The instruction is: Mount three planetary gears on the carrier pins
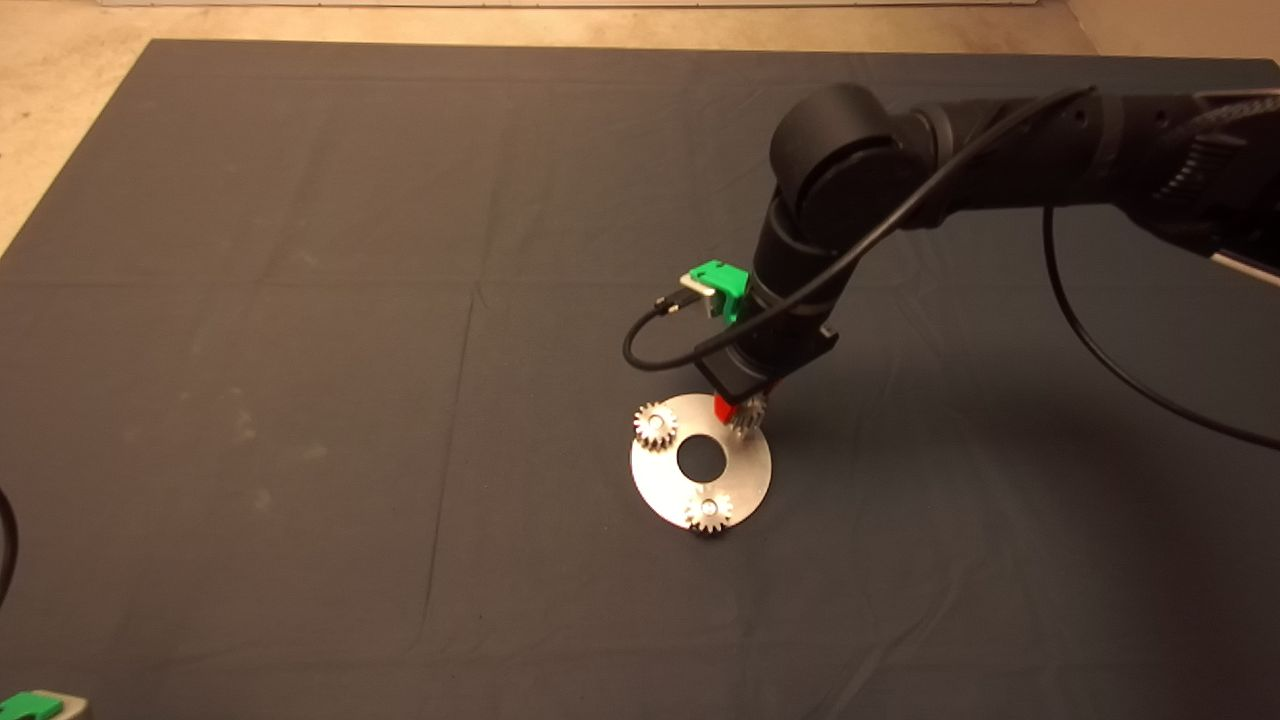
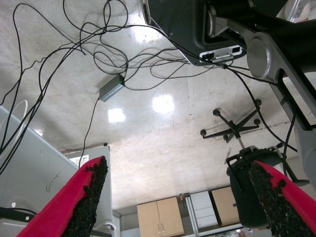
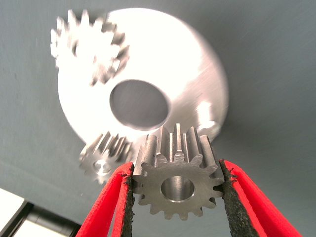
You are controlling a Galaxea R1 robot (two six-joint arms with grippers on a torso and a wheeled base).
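Off at the near left corner of the surface point(image 1: 250, 300) the left claw point(image 1: 35, 706) sits parked, its red fingers point(image 2: 84, 202) spread apart around nothing, its camera looking out at floor cables and an office chair.

On the round disc point(image 1: 745, 480) near the middle of the mat, two planetary gears are already seated: one on the far-left pin point(image 1: 655, 424), one on the near pin point(image 1: 708, 511).

The right arm reaches in from the right and the right claw point(image 1: 738, 410) hangs over the disc's far-right edge, pinching the third gear point(image 3: 177, 175) by its toothed flanks between both pads. The gear's bore looks roughly upright in the wrist view, perhaps a little tilted. The last free pin point(image 3: 205, 114) shows as a bright stub just past the gear, towards the disc's rim.

To my eye the gear sits just short of that pin, not yet over it, so the coming move turns on sliding the bore a touch further out before lowering. The right arm is far the nearer.
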